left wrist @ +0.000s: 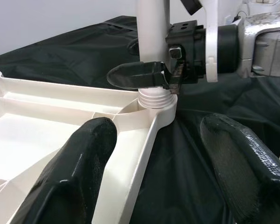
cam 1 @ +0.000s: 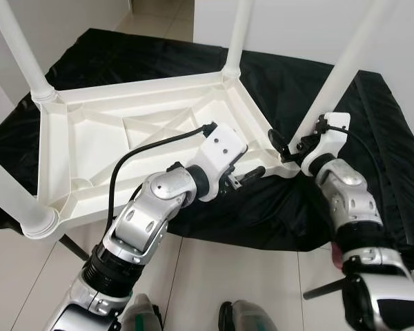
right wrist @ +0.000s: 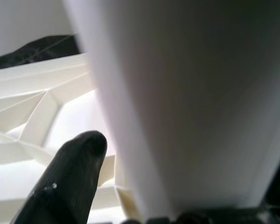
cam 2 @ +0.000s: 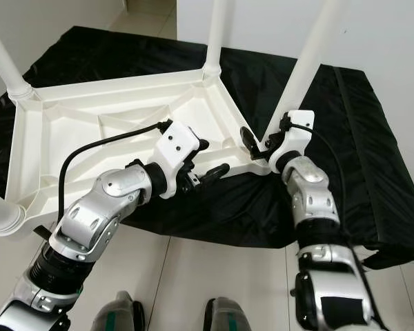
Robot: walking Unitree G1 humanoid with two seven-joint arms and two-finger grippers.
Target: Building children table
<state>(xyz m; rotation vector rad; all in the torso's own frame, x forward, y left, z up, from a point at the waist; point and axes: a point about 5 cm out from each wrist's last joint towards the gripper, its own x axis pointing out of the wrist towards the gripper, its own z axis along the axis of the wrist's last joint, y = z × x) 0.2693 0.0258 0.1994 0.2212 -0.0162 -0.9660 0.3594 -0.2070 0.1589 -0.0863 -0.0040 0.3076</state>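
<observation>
A white plastic children's table [cam 1: 103,138] lies upside down on a black cloth, its legs pointing up. My right gripper [cam 1: 284,148] is at the near right corner, open around the base of that table leg [cam 1: 352,62]. In the left wrist view one of its black fingers [left wrist: 135,74] lies across the leg [left wrist: 151,28] just above the socket. The right wrist view has the leg [right wrist: 177,93] close against a finger [right wrist: 70,172]. My left gripper [cam 1: 245,176] is open, with nothing between its fingers, at the table's near rim just left of that corner.
The black cloth [cam 1: 372,138] covers a low platform that drops off near me. White tiled floor [cam 1: 248,276] lies below, with my feet [cam 1: 241,317] on it. Other legs stand at the far left [cam 1: 21,48], far right [cam 1: 238,34] and near left [cam 1: 7,193].
</observation>
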